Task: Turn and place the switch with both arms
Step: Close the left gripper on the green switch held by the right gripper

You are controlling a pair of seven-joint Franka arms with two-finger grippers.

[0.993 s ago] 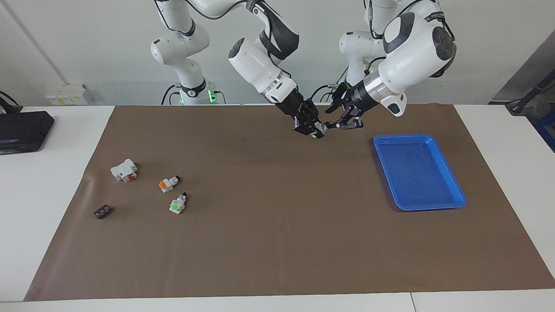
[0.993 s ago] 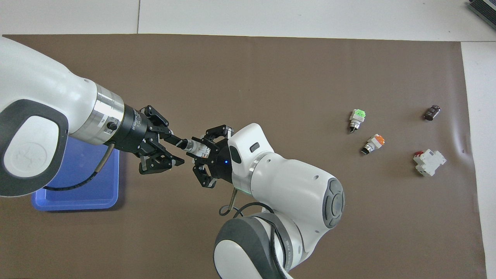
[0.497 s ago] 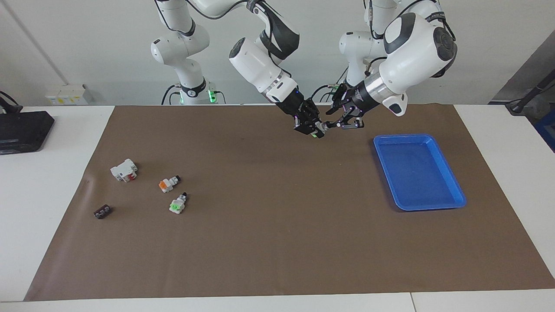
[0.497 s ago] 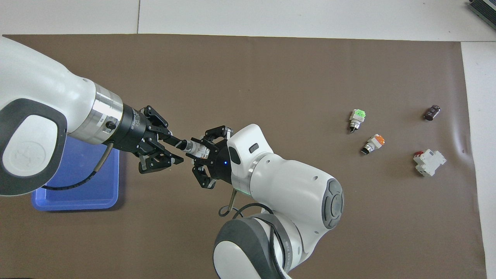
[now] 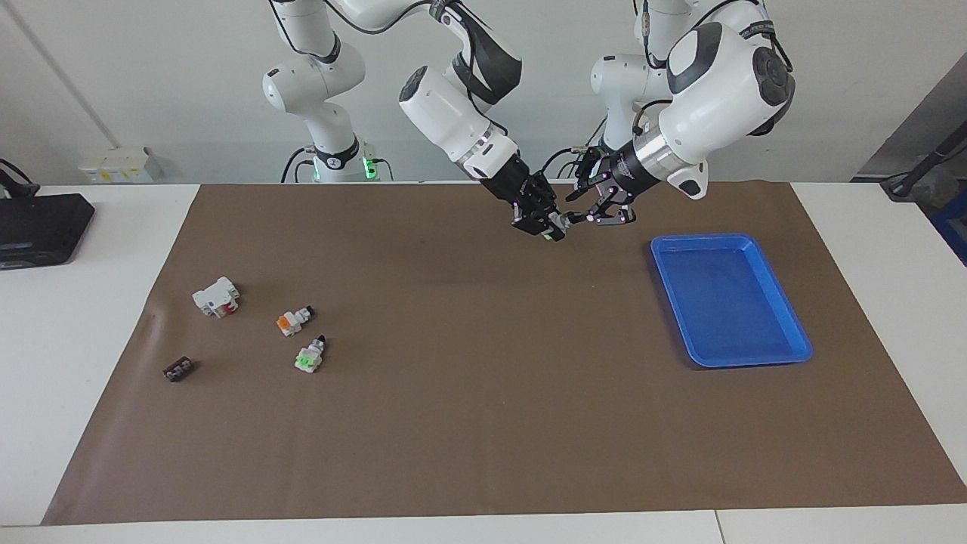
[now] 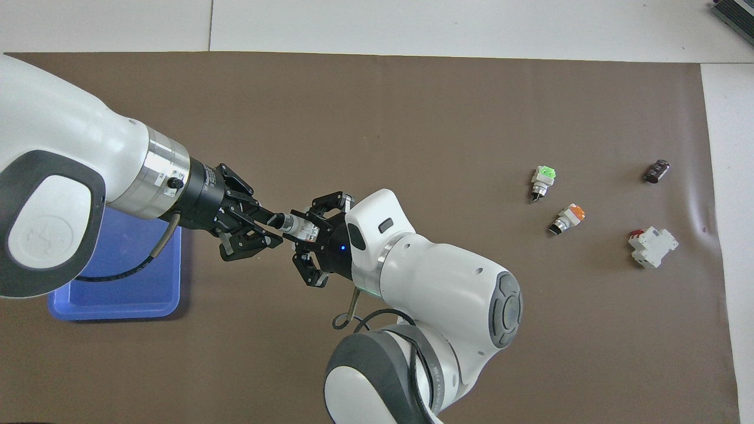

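The switch [image 5: 557, 224] [image 6: 293, 224], white with a black knob and a small green part, hangs in the air over the mat, between the two grippers. My right gripper [image 5: 545, 226] [image 6: 307, 229] is shut on its white body. My left gripper [image 5: 577, 218] [image 6: 275, 222] comes in from the blue tray's end, and its fingertips close on the black knob end. The switch lies roughly level between them.
A blue tray [image 5: 725, 302] [image 6: 118, 282] sits at the left arm's end. Toward the right arm's end lie a second green-marked switch [image 5: 309, 357] [image 6: 542, 180], an orange-marked switch [image 5: 292, 320] [image 6: 568, 218], a white block with red [image 5: 216, 296] [image 6: 652, 246] and a small dark part [image 5: 178, 369] [image 6: 657, 171].
The left gripper's fingers have drawn in onto the knob end, and its wrist has turned a little. The right gripper and the switch have stayed in place.
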